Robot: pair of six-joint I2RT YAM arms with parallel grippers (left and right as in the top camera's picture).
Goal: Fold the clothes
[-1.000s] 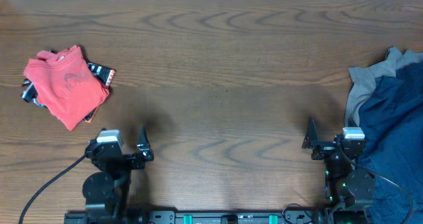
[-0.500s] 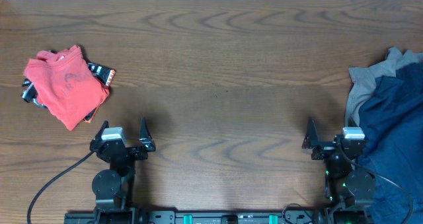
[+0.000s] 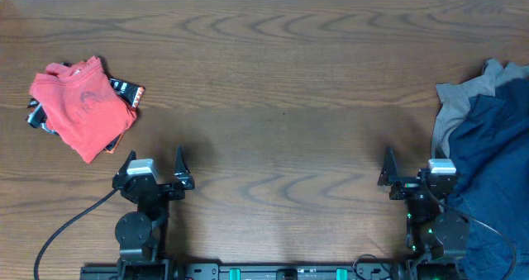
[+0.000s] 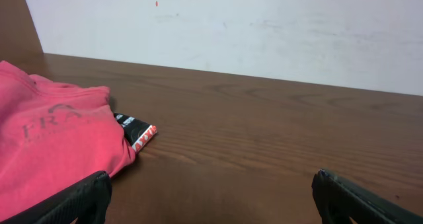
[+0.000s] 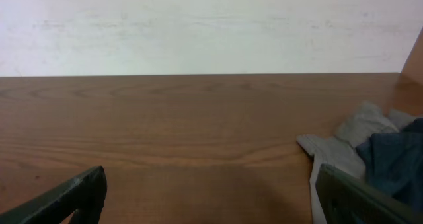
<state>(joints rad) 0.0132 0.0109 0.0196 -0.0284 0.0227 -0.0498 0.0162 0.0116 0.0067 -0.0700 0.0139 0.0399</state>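
Left gripper (image 3: pixel 154 158) and right gripper (image 3: pixel 412 169) both hang wide open, empty; the crumpled grey-blue pile (image 3: pixel 494 144) sits just beside the right one at its 2 o'clock, so that arm's closer, red shirt (image 3: pixel 83 106) at the left's 10.

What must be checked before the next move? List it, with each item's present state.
1. Jaws of the left gripper wide and empty: ok.
2. Jaws of the right gripper wide and empty: ok.
3. Middle of the table bare for spreading: ok.
4. The navy garment lying flat: not ok, crumpled over the grey garment.
5. Cloth clear of the right arm's base: cannot tell.
6. The red shirt apart from the left gripper: ok.
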